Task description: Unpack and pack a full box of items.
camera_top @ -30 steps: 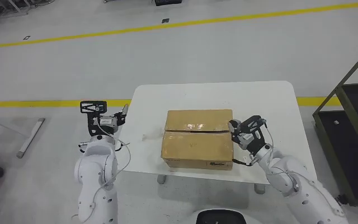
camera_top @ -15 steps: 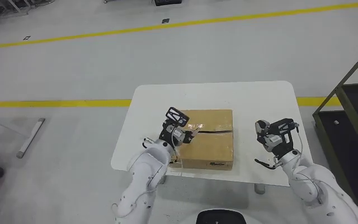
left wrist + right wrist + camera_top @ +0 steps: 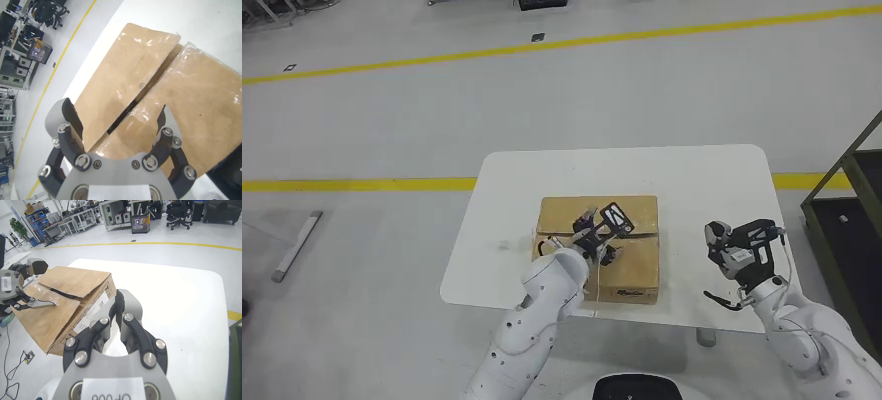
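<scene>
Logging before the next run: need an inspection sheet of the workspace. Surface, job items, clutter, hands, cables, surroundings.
Surface: white table, rounded corners.
Job's things: one cardboard box near the table's middle. Its top flaps are taped over, part raised, with a dark gap along the seam. Contents hidden.
Clutter: one small pale bit on the table beside the box, too small to identify.
Hands: left hand open over the seam; contact cannot be told. Right hand shut, holding nothing, above bare table beside the box.
Cables: plugged-in floor socket next to the table.
Surroundings: yellow line on the floor, rack off one table end, chairs and benches behind.
</scene>
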Tool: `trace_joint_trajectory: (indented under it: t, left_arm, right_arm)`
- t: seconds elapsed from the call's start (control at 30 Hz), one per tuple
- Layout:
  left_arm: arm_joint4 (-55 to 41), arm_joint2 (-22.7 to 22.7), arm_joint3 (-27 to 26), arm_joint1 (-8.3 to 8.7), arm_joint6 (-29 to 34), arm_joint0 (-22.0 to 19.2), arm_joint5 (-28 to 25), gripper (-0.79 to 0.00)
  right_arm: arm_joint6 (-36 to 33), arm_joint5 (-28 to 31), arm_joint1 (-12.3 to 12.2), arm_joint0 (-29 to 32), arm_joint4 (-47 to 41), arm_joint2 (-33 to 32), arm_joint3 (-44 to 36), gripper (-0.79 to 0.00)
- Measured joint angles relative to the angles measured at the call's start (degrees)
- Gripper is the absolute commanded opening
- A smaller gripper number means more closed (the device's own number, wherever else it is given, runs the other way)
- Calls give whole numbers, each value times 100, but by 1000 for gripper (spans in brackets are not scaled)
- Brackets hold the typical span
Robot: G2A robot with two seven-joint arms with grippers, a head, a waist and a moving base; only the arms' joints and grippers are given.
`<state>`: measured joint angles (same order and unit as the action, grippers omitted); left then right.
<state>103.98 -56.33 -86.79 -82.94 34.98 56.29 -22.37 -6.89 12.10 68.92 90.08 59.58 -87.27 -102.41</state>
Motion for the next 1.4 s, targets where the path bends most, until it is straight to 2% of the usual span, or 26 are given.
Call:
trace_joint_trajectory:
  t: [0.47, 0.5, 0.53, 0.6, 0.9, 1.23, 1.27, 1.4]
  left_arm:
    - [754, 215, 863, -61, -122, -494, 205, 0]
    - [790, 208, 910, -62, -181, -507, 242, -148]
    - [809, 194, 933, -62, -232, -513, 284, -456]
    - [854, 177, 963, -59, -398, -506, 337, -785]
    - [926, 162, 772, -46, -886, -293, 463, -785]
    - [913, 287, 384, -82, -831, -142, 381, -776]
    - [917, 287, 347, -84, -823, -151, 356, 0]
    - [963, 276, 349, -110, -763, -309, 384, 0]
  right_arm:
    - [-24, 29, -8, 31, -25, -61, -64, -785]
    - [-28, 29, -8, 30, -28, -61, -60, -785]
    - [-30, 31, -8, 27, -35, -60, -53, -785]
    - [-29, 33, -7, 17, -49, -48, -29, -785]
    - [-21, 30, 2, -45, -67, 24, 75, -785]
    - [-9, 22, 4, -60, -83, 30, 142, -785]
    - [-7, 24, 2, -54, -93, 17, 144, -785]
    - [4, 33, -4, -24, -117, -48, 157, -785]
